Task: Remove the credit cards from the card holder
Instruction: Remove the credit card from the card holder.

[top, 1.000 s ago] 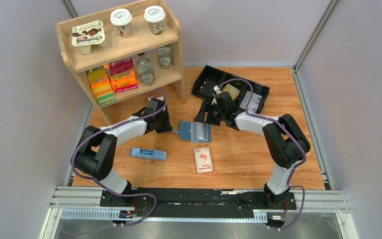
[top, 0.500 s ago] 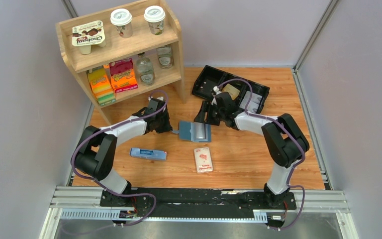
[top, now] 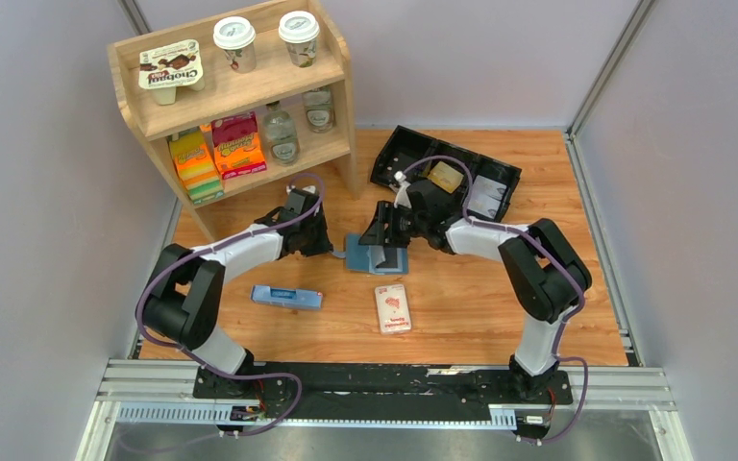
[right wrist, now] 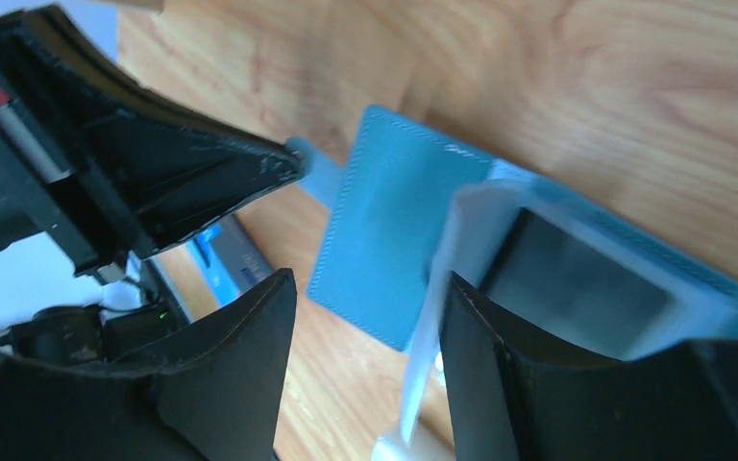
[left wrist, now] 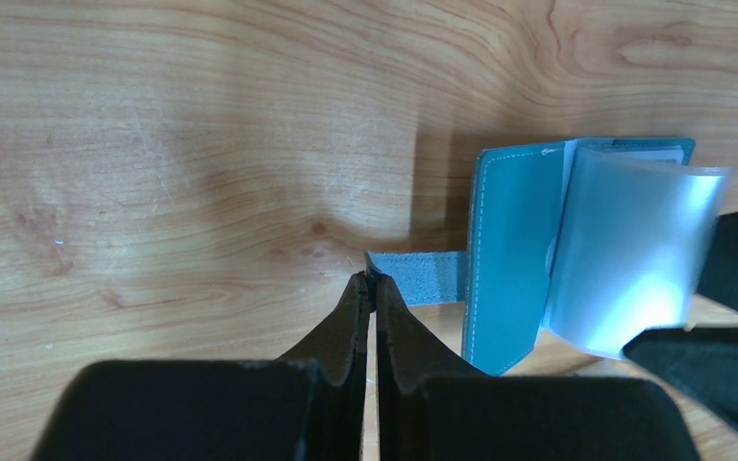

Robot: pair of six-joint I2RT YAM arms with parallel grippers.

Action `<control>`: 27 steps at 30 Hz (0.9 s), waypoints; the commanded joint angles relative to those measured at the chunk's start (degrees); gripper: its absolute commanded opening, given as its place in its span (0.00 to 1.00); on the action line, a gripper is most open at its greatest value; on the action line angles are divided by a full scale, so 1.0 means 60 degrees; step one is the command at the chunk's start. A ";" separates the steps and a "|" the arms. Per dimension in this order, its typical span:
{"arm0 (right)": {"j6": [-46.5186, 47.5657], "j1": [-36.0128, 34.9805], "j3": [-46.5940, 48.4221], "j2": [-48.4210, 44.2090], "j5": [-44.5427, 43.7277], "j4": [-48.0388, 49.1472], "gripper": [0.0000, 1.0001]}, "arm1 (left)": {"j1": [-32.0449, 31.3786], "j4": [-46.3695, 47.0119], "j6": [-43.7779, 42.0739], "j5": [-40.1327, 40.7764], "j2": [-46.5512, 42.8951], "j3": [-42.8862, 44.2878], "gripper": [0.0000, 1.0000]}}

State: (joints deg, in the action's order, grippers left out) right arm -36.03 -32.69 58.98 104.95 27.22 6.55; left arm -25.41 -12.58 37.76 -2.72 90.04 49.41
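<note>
The light blue card holder (top: 373, 255) lies open on the wood at mid-table. My left gripper (top: 332, 252) is shut on its narrow strap (left wrist: 421, 277), fingertips meeting at the strap's end (left wrist: 373, 281). The blue panel (left wrist: 509, 259) lies flat and a clear sleeve (left wrist: 629, 250) curls up from it. My right gripper (top: 381, 238) is open over the holder (right wrist: 394, 226), its jaws (right wrist: 365, 322) wide apart, with the sleeve's edge against the inside of the right finger (right wrist: 500, 375). A dark grey card (right wrist: 577, 279) lies under the lifted sleeve. A tan-gold card (top: 447, 177) lies in the black tray.
The black tray (top: 391, 154) stands behind the right arm, with a grey flat piece (top: 487, 197) in it. A narrow pale blue box (top: 287, 297) and a white pack with a red picture (top: 393, 307) lie in front. A wooden shelf (top: 240, 96) stands at the back left.
My right gripper has moved left and forward from beside the tray to over the holder. The clear sleeve now stands up between its fingers. The left gripper has kept still on the strap.
</note>
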 commanded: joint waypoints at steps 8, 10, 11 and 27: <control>-0.0323 -0.0778 0.1434 0.1404 0.1132 0.0008 0.58 | 0.0001 -0.0349 -0.0404 0.0278 -0.1645 0.0086 0.25; -0.0338 -0.0778 0.1493 0.1580 0.1059 -0.0109 0.58 | 0.0001 -0.0510 -0.0477 0.0263 -0.1880 0.0129 0.27; -0.0280 -0.0778 0.1551 0.1639 0.0943 -0.0226 0.58 | 0.0001 -0.0569 -0.0492 0.0220 -0.1954 0.0173 0.27; 0.1039 -0.0705 0.1963 0.0074 -0.1032 -0.2042 0.57 | -0.0042 -0.0278 0.0225 -0.1670 -0.1794 0.1067 0.31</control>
State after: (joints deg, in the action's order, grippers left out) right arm -33.34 -37.32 70.04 112.77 28.08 -3.66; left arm -25.41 -17.08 36.77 -8.01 77.41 52.95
